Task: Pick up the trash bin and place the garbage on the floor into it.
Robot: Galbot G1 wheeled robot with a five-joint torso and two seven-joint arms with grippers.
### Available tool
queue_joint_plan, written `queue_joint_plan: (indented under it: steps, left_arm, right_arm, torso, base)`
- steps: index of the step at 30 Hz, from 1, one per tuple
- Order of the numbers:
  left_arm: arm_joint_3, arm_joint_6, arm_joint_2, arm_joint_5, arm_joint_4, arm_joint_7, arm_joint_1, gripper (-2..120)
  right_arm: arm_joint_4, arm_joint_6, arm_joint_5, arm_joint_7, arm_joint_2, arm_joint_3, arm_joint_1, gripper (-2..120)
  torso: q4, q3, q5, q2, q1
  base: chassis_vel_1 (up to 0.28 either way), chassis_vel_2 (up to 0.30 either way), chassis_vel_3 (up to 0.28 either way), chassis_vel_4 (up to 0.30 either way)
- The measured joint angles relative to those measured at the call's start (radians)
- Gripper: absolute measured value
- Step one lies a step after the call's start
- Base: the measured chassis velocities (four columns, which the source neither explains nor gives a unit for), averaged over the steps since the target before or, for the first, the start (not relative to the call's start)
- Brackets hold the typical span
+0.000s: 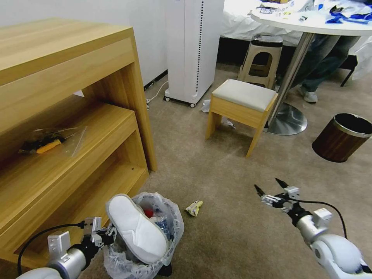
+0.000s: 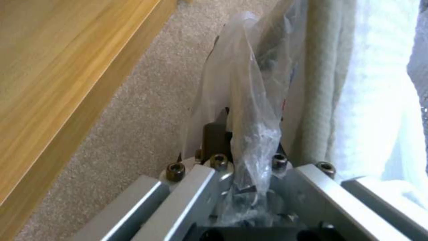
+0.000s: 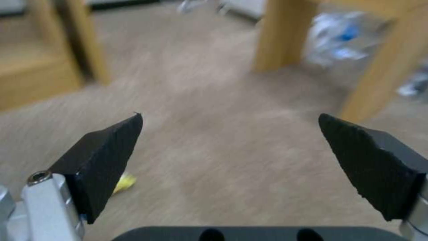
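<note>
The trash bin (image 1: 170,232), black with a crinkly plastic bag (image 2: 249,93), is at the bottom left of the head view. A white slipper (image 1: 135,228) sticks out of it, over red and blue litter. My left gripper (image 1: 109,235) is shut on the bin's near rim, with the bag bunched between its jaws. A yellow wrapper (image 1: 194,207) lies on the beige floor (image 1: 232,232) just right of the bin. My right gripper (image 1: 267,184) hangs open above the carpet, to the right of the wrapper. In the right wrist view the wrapper (image 3: 125,182) peeks out beside one finger (image 3: 105,157).
A wooden shelf unit (image 1: 69,128) stands close on the left. Ahead are a cushioned stool (image 1: 242,104) with scraps of litter (image 1: 228,123) under it, a white appliance (image 1: 193,46) and a round table's base (image 1: 286,120). A brown bin (image 1: 343,136) stands at the right.
</note>
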Motion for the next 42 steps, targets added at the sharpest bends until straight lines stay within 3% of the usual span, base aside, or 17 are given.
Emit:
queue_joint_plan:
  steps: [5, 13, 21, 27, 30, 34, 42]
  left_arm:
    - [-0.002, -0.002, -0.005, 0.002, -0.004, 0.002, 0.001, 0]
    - [-0.001, -0.003, -0.007, 0.006, -0.001, 0.003, 0.001, 0]
    - [0.009, -0.003, -0.009, 0.011, 0.000, 0.002, -0.005, 0]
    - [0.009, -0.003, -0.013, 0.012, -0.002, 0.002, -0.004, 0]
    - [0.005, -0.003, -0.013, 0.013, -0.005, 0.001, -0.001, 0]
    - [0.002, -0.003, -0.015, 0.013, -0.012, -0.001, 0.002, 0]
    - [0.001, -0.003, -0.019, 0.014, -0.013, -0.002, 0.003, 0]
  right_arm:
    - [-0.021, -0.103, -0.028, 0.036, -0.013, -0.193, 0.081, 100]
    - [-0.158, -0.153, -0.038, 0.046, 0.020, -0.352, 0.218, 100]
    - [-0.311, -0.166, -0.035, 0.019, 0.065, -0.439, 0.360, 100]
    - [-0.344, -0.166, -0.038, 0.010, 0.094, -0.483, 0.392, 100]
    - [-0.375, -0.168, -0.044, 0.012, 0.154, -0.537, 0.416, 99]
    - [-0.416, -0.174, -0.045, 0.018, 0.213, -0.551, 0.429, 99]
    - [-0.440, -0.191, -0.041, 0.024, 0.222, -0.528, 0.412, 98]
  torso:
    - [0.0000, 0.000, -0.0002, 0.000, 0.000]
    - [0.0000, 0.000, 0.0000, 0.000, 0.000]
    - [0.0000, 0.000, -0.0001, 0.000, 0.000]
    - [-0.0001, 0.000, -0.0002, 0.000, 0.000]
    - [0.0000, 0.000, -0.0002, 0.000, 0.000]
    - [0.0001, 0.000, 0.0000, 0.000, 0.000]
    - [0.0000, 0.000, 0.0000, 0.000, 0.000]
  base:
    - [0.000, 0.000, 0.000, 0.000]
    - [0.000, 0.000, 0.000, 0.000]
    - [0.000, 0.000, 0.000, 0.000]
    - [0.000, 0.000, 0.000, 0.000]
    - [0.000, 0.000, 0.000, 0.000]
    - [0.000, 0.000, 0.000, 0.000]
    - [0.000, 0.000, 0.000, 0.000]
